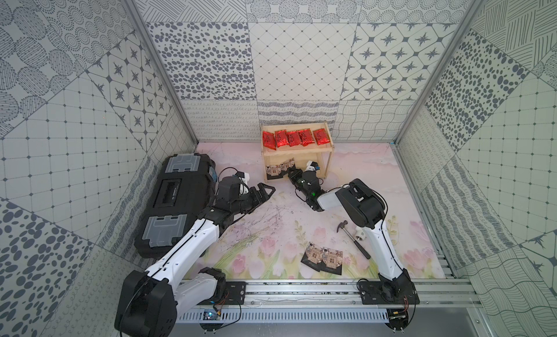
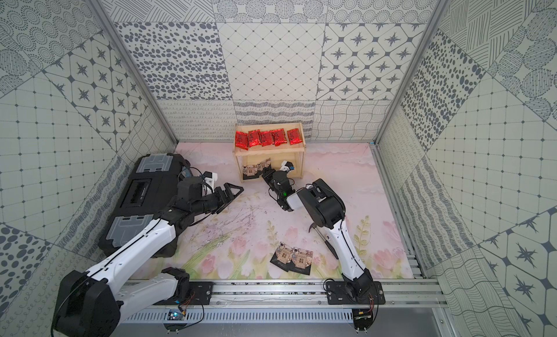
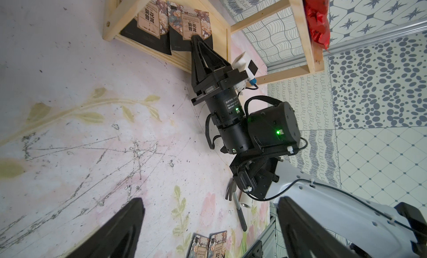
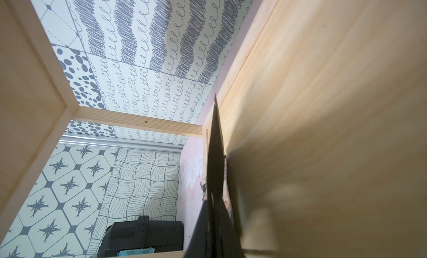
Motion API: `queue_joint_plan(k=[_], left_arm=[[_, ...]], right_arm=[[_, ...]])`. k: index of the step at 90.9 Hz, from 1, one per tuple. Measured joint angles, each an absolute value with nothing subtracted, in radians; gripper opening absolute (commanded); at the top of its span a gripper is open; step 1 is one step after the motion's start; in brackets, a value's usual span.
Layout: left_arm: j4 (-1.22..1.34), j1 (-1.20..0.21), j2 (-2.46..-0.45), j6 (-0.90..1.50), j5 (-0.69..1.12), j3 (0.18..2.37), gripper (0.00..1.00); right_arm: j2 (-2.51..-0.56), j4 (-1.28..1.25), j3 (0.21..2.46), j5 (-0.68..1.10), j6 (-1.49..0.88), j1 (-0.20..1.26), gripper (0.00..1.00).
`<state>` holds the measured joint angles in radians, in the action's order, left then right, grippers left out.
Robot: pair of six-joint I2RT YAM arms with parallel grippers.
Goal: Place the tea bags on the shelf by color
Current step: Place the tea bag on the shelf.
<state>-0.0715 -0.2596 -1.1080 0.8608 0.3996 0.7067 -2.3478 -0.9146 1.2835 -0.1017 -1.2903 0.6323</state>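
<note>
Two loose sachets (image 1: 315,254) lie by the tabletop's (image 1: 271,218) near edge while a third sachet (image 3: 189,26) is pinched in the closed right tool (image 3: 194,39) on the shelf's (image 1: 297,153) lower tier, under five red packets (image 1: 294,138); release and withdrawal are called for next, the left tool (image 1: 260,199) being held wide open, empty.

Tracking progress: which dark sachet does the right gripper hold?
The lower-tier sachet nearer the shelf's middle: the right gripper's jaws pinch its edge. Its neighbour lies free beside it; two others lie on the mat.
</note>
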Motion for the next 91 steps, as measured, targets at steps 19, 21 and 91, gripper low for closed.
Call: queue_joint_plan(k=[19, 21, 91], left_arm=[[-0.071, -0.257, -1.114, 0.861, 0.408, 0.706, 0.94], [-0.071, -0.256, -1.115, 0.861, 0.408, 0.706, 0.94], [-0.057, -0.245, -1.138, 0.865, 0.439, 0.696, 0.92]], right_arm=[[-2.348, -0.913, 1.283, -0.091, -1.299, 0.628, 0.30], [-2.348, -0.912, 1.283, -0.091, -1.301, 0.627, 0.32], [-2.234, -0.658, 1.268, -0.040, -1.494, 0.627, 0.65]])
